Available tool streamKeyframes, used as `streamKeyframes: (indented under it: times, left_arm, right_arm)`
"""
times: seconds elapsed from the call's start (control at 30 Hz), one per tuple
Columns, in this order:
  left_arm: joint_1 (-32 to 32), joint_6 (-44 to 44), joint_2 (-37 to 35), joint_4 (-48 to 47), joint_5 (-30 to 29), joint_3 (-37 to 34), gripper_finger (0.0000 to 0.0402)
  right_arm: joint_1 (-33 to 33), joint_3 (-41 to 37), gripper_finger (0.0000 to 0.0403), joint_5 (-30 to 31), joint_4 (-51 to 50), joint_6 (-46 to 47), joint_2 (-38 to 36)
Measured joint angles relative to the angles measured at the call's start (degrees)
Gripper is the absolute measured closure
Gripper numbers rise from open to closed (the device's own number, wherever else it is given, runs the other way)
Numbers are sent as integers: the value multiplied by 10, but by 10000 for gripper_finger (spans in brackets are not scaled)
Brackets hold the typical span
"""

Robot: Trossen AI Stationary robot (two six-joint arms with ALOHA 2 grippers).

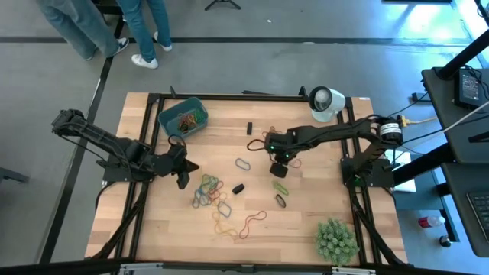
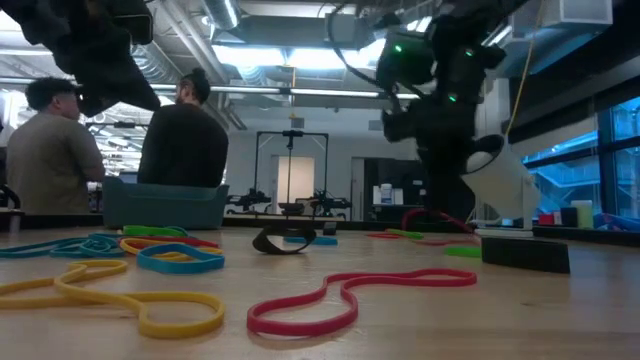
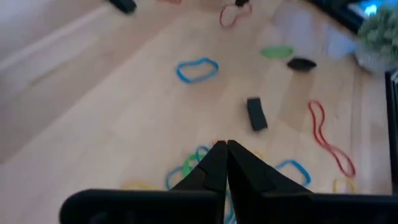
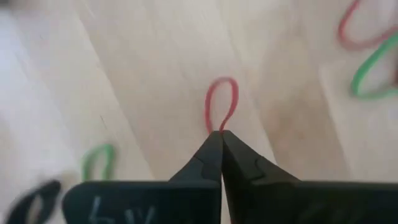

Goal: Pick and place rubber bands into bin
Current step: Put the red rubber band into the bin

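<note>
I'm pinching a red rubber band (image 4: pixel 222 104) with the right gripper (image 4: pixel 221 134) — jaws clenched on its near end, mid-table. The left gripper (image 3: pixel 226 147) is waiting clenched and empty above the pile of bands (image 1: pixel 212 192). Next I'm judging a lift, then a carry across to the blue bin (image 1: pixel 170 114) — without snagging.

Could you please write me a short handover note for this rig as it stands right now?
Right gripper: jaws shut on a red rubber band, right of table centre.
Left gripper: jaws shut, empty, above the mixed cluster of bands.
Bin: far left corner of the table, several bands already inside.
Left to do: bin the red one, then the many loose bands across the table centre.
</note>
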Motion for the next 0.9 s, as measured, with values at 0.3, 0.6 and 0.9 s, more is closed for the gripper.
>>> streamKeyframes:
  times: [0.3, 0.6, 0.9]
  left_arm:
    - [0, 71, 0, 95, -73, 0, 291]
    - [5, 248, 0, 283, -166, 0, 187]
    - [92, 315, 38, 403, -91, 1, 167]
  right_arm:
    - [0, 175, 401, 2, 22, -21, -4]
    - [5, 296, 402, 4, 120, -51, 1]
    - [22, 312, 403, 3, 190, -65, 11]
